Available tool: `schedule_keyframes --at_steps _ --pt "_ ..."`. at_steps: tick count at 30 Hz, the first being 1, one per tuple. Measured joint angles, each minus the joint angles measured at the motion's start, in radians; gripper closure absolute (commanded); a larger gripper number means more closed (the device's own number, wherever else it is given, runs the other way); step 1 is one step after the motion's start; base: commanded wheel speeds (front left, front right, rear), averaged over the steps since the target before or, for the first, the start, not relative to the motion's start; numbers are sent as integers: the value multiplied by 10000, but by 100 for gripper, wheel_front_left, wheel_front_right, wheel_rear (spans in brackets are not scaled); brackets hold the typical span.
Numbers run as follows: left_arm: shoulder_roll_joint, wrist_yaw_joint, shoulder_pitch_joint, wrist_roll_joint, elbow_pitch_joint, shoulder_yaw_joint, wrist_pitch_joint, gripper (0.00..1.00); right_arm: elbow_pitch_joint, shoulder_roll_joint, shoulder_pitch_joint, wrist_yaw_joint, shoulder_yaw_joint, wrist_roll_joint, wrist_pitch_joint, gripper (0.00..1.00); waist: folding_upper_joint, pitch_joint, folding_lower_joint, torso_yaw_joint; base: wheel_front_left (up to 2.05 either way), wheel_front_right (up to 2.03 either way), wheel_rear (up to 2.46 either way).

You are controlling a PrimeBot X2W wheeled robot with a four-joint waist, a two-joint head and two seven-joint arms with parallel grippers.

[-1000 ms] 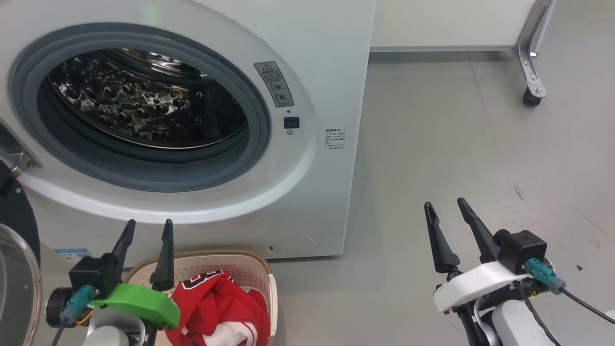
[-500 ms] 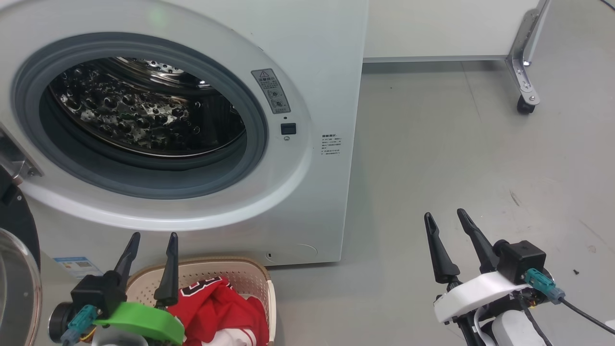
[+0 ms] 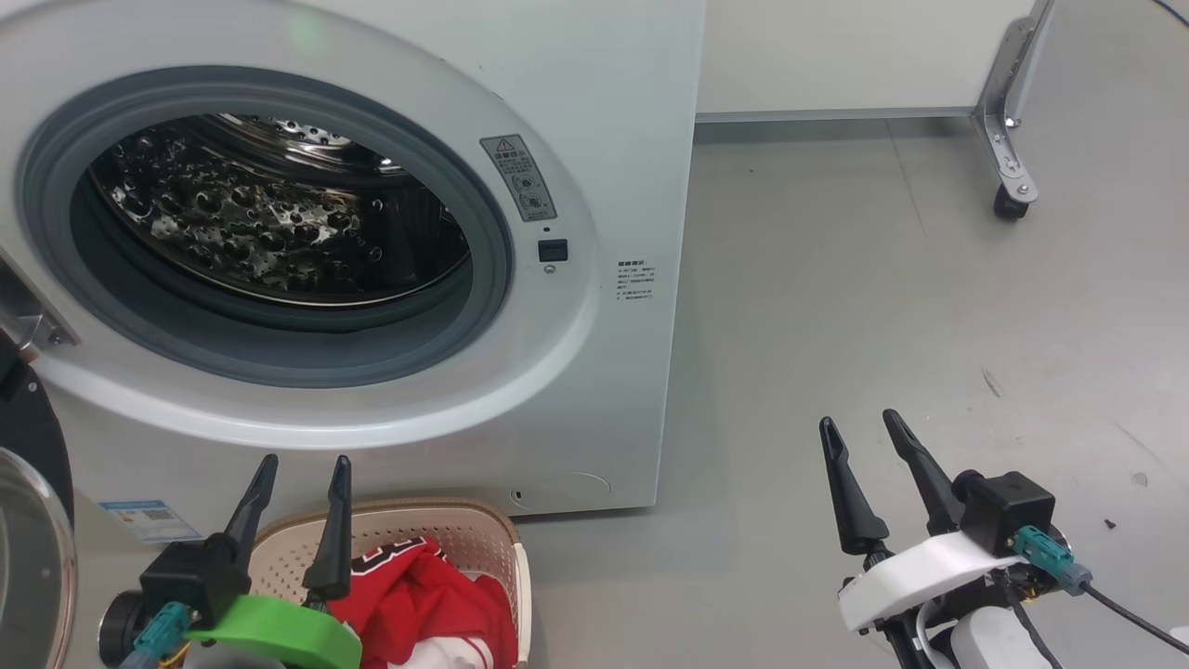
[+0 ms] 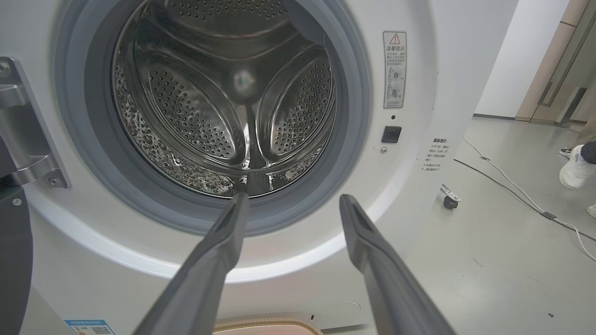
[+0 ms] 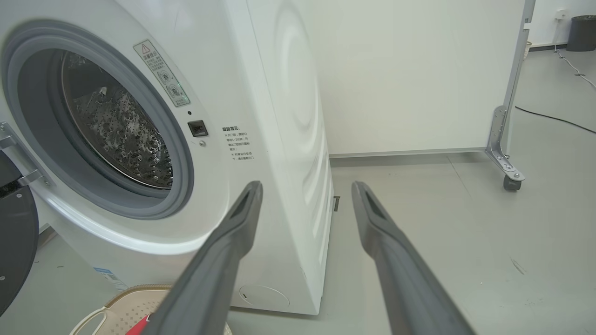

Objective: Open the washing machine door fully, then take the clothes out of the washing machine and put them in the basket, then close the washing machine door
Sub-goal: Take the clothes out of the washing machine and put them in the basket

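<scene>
The washing machine [image 3: 613, 121] stands with its round drum mouth uncovered, and the steel drum [image 4: 223, 93] looks empty. The washing machine door [image 3: 26, 437] hangs swung open at the far left, black rim and glass showing. Below the machine sits the basket [image 3: 483, 525] with the red and white clothes [image 3: 418, 595] inside. My left gripper [image 3: 307, 460] is open above the basket's left side, pointing at the drum mouth [image 4: 293, 197]. My right gripper [image 3: 857, 418] is open over bare floor, right of the machine [image 5: 306, 184]. Neither holds anything.
A white panel on a metal leg with a caster [image 3: 1008, 200] stands at the back right. A cable [image 4: 512, 186] runs across the grey floor, and a person's shoe [image 4: 575, 170] shows at the far right. A dark bin [image 5: 584, 32] is in the distance.
The whole head picture has shifted slightly down and left, so the camera moved. Both grippers stay open and shift slightly relative to the basket and machine.
</scene>
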Motion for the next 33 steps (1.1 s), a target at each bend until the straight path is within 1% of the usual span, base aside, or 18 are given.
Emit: schedule_keyframes --at_steps 33 --pt "-21 44 284 17 -336 -115 0 0 -117 54 13 0 -50 -21 0 0 0 173 0 65 0 0 0"
